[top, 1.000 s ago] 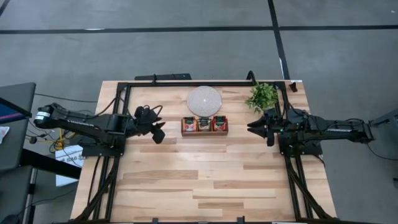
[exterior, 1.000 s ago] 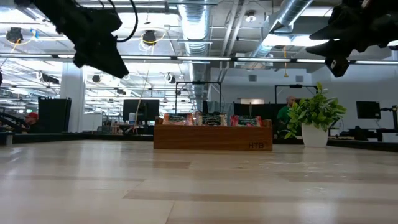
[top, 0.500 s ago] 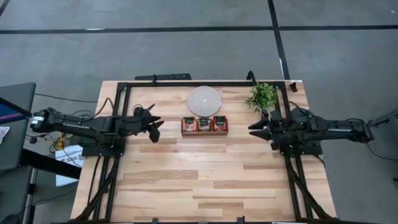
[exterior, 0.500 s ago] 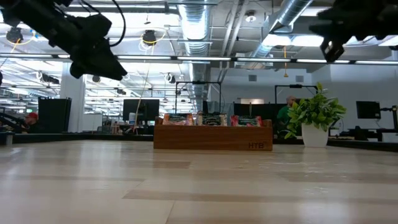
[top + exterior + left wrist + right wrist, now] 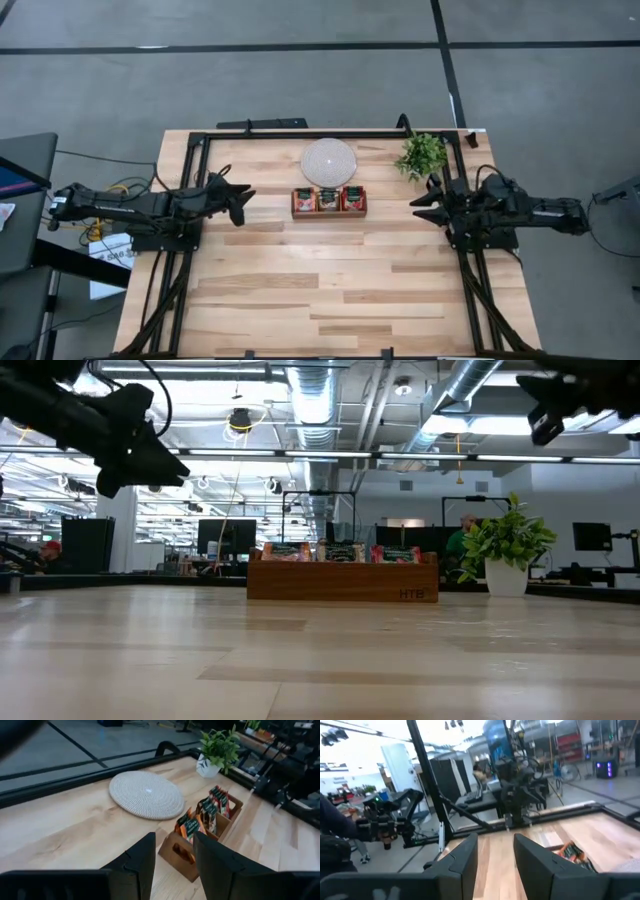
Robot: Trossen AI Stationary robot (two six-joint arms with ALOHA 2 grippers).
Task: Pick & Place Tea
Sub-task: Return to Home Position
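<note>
The tea (image 5: pixel 329 198) stands as red-orange sachets with dark green bands, upright in the three compartments of a brown wooden tray (image 5: pixel 329 212) at the table's far middle; the left wrist view shows the tea (image 5: pixel 206 812) too. My left gripper (image 5: pixel 243 195) hangs above the table to the tray's left, open and empty, its fingers (image 5: pixel 145 862) pointing toward the tray. To the tray's right hangs my right gripper (image 5: pixel 418 205), also open and empty, pointing about level across the table. Both ride high in the low view: left gripper (image 5: pixel 165 460), right gripper (image 5: pixel 540 420).
A round white woven disc (image 5: pixel 329 161) lies just behind the tray. A small potted plant (image 5: pixel 422 153) stands at the far right, close to my right gripper. A black frame (image 5: pixel 300 133) runs along the table's edges. The near half of the wooden table (image 5: pixel 330 290) is bare.
My left gripper has drawn back from the tray toward the table's left edge and tipped up closer to level. My right gripper has pulled back a little toward the right edge, risen and rolled. Neither has opened or shut, and the tea has stayed put.
</note>
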